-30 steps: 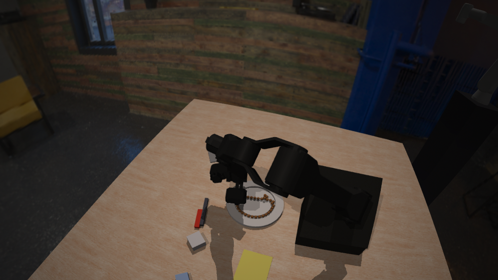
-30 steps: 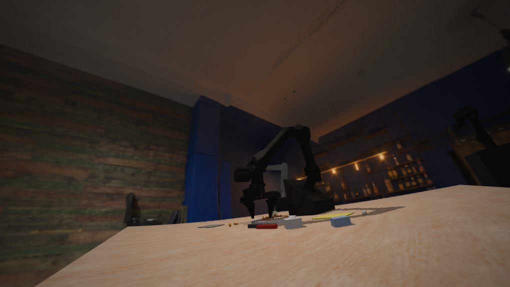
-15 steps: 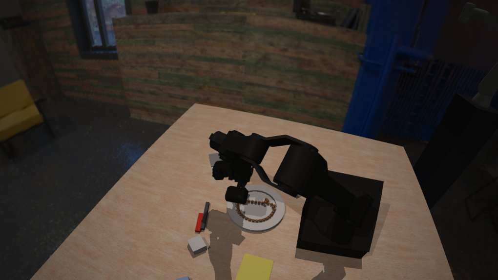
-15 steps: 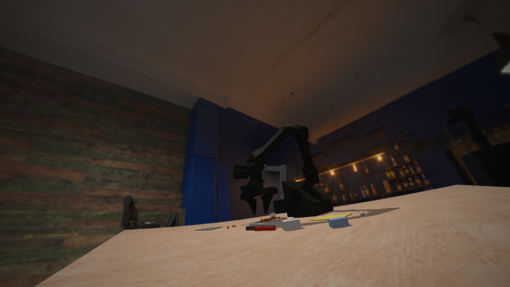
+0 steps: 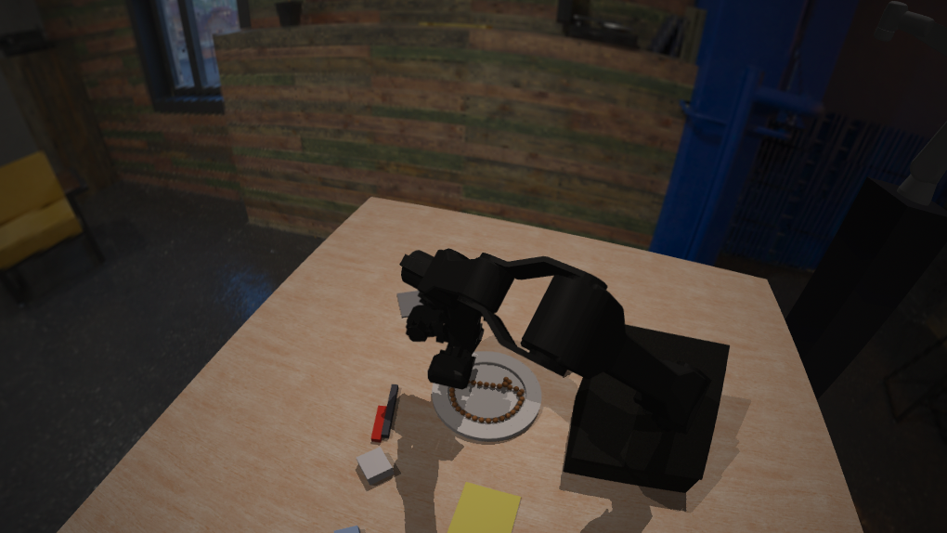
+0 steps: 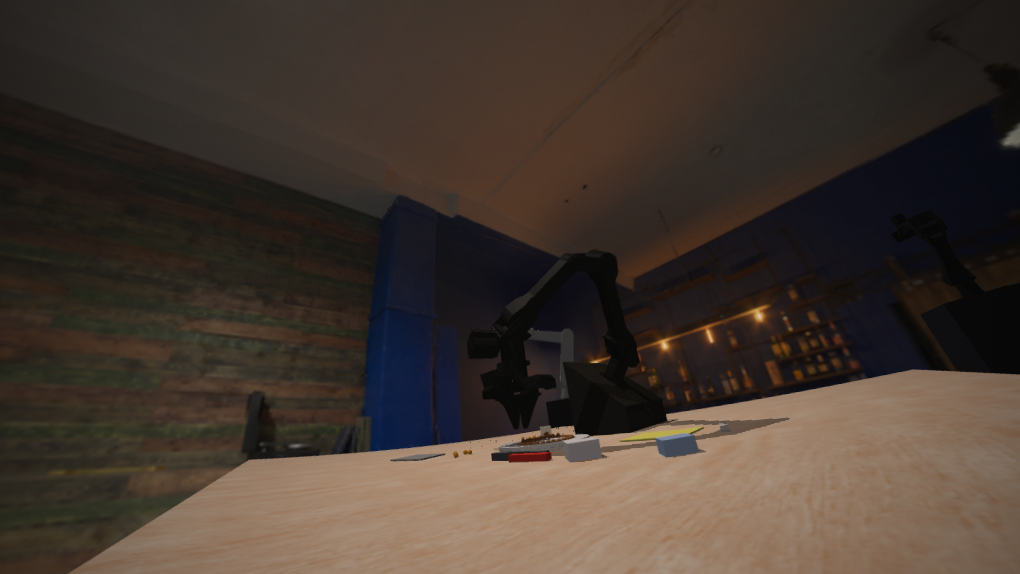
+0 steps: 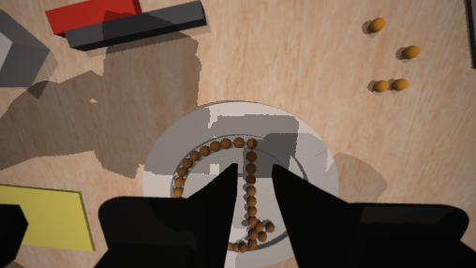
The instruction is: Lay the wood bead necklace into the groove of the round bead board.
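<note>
The brown wood bead necklace point(image 5: 486, 420) point(image 7: 251, 191) lies on the round pale board point(image 5: 532, 397) point(image 7: 156, 180). In the wrist view its left part curves along the groove. One stretch cuts almost straight across the middle, with a small cluster of beads at its lower end. The right part of the groove shows no beads where it is visible. My gripper point(image 6: 520, 426) point(image 7: 255, 170) points down above the board, its fingers partly open. The straight stretch runs between the fingertips in the wrist view, not gripped. The fingers hide part of the necklace.
A red block point(image 5: 379, 422) and a dark bar point(image 5: 390, 410) lie together beside the board, near a pale cube point(image 5: 374, 465). A yellow sheet point(image 5: 485, 510), a blue block point(image 6: 676, 445), several loose orange beads point(image 7: 410, 52) and a flat grey piece point(image 6: 417, 456) are also on the table.
</note>
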Tool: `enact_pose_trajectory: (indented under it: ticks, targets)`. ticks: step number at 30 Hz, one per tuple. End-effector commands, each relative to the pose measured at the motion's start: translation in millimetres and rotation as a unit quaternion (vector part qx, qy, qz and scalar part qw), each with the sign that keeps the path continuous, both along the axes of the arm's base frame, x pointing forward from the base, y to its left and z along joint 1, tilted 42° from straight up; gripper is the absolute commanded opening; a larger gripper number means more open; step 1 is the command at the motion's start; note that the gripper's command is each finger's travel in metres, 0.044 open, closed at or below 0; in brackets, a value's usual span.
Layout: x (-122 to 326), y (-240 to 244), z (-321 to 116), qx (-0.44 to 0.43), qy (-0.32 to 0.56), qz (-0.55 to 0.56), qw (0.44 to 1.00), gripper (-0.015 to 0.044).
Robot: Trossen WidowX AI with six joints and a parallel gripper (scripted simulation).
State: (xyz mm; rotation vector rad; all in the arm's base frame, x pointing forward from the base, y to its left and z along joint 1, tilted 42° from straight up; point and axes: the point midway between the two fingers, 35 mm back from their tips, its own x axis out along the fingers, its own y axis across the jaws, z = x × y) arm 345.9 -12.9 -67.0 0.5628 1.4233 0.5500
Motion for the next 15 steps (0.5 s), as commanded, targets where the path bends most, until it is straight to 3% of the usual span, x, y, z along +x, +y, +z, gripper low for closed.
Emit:
enact_pose_trajectory:
  ticks: [1,15]
  targets:
    - [0.8,-0.6,0.2,0.0,-0.002,-0.001,1.0,0.012]
    - [0.3,14.0,-15.5,0.001,0.003,-0.001,1.0,0.012]
